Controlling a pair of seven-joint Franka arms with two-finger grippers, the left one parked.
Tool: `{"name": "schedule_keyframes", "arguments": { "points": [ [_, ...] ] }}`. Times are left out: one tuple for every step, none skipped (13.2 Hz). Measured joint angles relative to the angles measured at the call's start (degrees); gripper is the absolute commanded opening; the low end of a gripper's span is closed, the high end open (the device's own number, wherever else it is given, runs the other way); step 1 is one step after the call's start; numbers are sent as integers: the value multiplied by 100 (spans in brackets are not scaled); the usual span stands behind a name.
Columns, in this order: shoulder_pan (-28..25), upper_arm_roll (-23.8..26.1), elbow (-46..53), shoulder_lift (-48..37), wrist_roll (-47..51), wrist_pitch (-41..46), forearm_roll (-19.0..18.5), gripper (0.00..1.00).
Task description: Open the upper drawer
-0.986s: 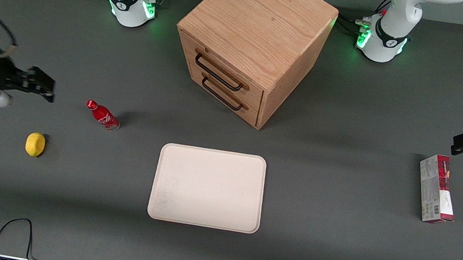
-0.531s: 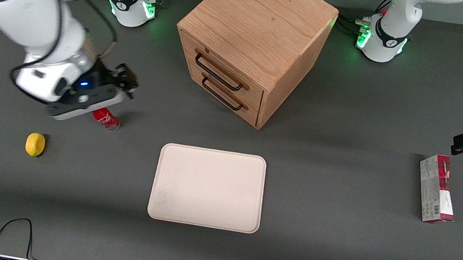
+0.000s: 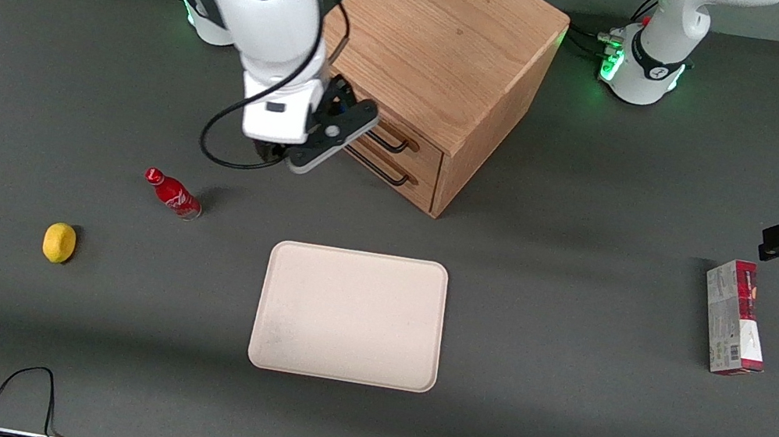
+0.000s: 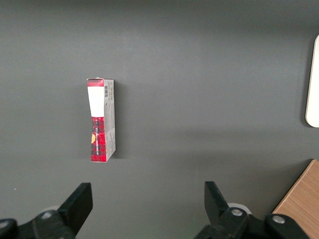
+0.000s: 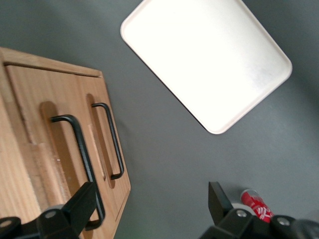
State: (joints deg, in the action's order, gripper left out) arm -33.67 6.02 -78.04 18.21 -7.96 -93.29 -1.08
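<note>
The fingers point(image 5: 75, 206) of the gripper point(image 5: 149, 211) stand wide and empty, just in front of the cabinet point(image 3: 442, 45). The upper drawer point(image 3: 388, 131), at the tray's point(image 3: 349, 315) 12 o'clock, is shut. Approach step; next, close on its handle point(image 5: 79, 149).

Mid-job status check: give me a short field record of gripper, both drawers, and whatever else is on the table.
gripper: open, in front of the cabinet's drawers, no contact visible
upper drawer: light oak, black wire handle, closed
lower drawer: closed
cream rectangular tray: nearer the camera than the cabinet, nothing in it
red bottle: standing upright
yellow lemon: toward the working arm's end
red-and-white carton: toward the parked arm's end
</note>
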Motion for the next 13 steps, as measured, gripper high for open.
{"name": "schedule_keyframes", "arguments": {
  "points": [
    [-53,0,-58,-8,-118,-61,-2,100],
    [-75,0,-115,-18,-295,-125,-2,100],
    [-79,0,-170,-40,-446,-157,-2,100],
    [-79,0,-260,-94,-532,-202,-2,100],
    [-80,0,-397,-181,-570,-296,-1,100],
    [-80,0,-587,-304,-585,-423,6,100],
    [-81,-1,-822,-448,-607,-561,51,100],
    [-81,-9,-1016,-566,-716,-619,180,100],
    [-80,-34,-1156,-658,-931,-662,355,100],
    [-78,-81,-1246,-726,-1143,-679,499,100],
    [-76,-142,-1303,-768,-1307,-680,614,100],
    [-74,-195,-1333,-784,-1469,-680,745,100],
    [-72,-228,-1354,-786,-1588,-680,861,100]
  ]
}}
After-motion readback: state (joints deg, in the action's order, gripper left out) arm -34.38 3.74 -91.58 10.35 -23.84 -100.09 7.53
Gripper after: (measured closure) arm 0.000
